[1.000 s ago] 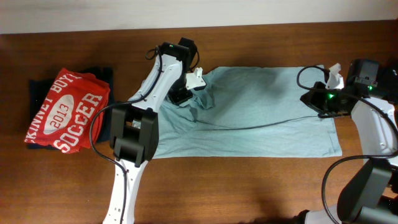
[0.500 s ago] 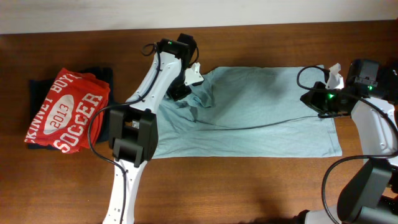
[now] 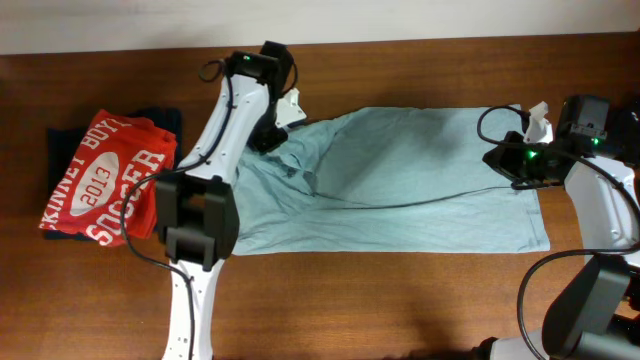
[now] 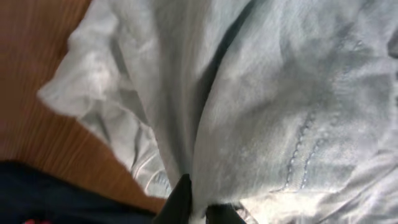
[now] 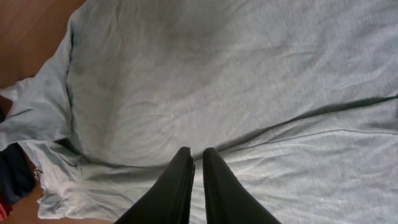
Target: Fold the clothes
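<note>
The clothes, a pale grey-blue t-shirt [image 3: 420,170], lie spread across the middle of the table. My left gripper [image 3: 273,137] is at the shirt's upper left corner and is shut on a pinch of fabric. In the left wrist view the cloth [image 4: 280,93] runs down between the two dark fingers [image 4: 180,199] of that gripper [image 4: 200,208]. My right gripper [image 3: 497,160] is at the shirt's right edge. Its fingers [image 5: 198,152] are shut, tips above the fabric [image 5: 217,74], not touching it.
A red t-shirt with white lettering [image 3: 105,180] lies on a black garment [image 3: 62,140] at the left of the wooden table [image 3: 400,300]. That dark garment [image 4: 37,193] shows beside the left fingers. The wall borders the table's far edge.
My left gripper has moved up and to the left with the cloth in it, drawing out the bunched upper left part of the shirt. The right arm has stayed still.
</note>
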Available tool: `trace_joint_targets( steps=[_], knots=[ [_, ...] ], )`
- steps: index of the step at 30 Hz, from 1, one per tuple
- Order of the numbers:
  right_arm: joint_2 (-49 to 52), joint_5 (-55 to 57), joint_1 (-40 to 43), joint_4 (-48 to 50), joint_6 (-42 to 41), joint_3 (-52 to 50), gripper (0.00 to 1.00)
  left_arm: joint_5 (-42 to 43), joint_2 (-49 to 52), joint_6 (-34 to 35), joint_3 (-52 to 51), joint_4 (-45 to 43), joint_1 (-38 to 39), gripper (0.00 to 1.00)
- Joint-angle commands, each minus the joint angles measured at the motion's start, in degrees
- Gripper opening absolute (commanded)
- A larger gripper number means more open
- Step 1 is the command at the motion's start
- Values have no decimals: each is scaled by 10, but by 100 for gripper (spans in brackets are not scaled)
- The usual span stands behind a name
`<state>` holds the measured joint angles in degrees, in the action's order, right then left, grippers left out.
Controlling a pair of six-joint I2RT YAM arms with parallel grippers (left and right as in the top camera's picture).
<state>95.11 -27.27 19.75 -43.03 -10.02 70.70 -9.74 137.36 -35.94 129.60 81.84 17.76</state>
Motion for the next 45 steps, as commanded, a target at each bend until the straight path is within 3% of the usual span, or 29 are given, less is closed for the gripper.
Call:
trace_joint_targets(
  steps=[1,16,20,22,34,45],
  knots=[
    [1,5,-3,0,8,13,12,-4,-44,8,12,7,-3,9],
    [1,5,-3,0,8,13,12,-3,-56,8,12,29,-4,14],
    [1,5,-3,2,8,13,16,52,-56,8,12,25,-3,29],
    [2,5,-3,5,4,14,16,74,-56,9,12,23,-3,33],
    [103,47,-14,9,2,178,18,74,-82,173,12,-16,2,34],
    [267,135,13,89,9,284,27,74,-126,210,12,-26,-14,34]
  ],
)
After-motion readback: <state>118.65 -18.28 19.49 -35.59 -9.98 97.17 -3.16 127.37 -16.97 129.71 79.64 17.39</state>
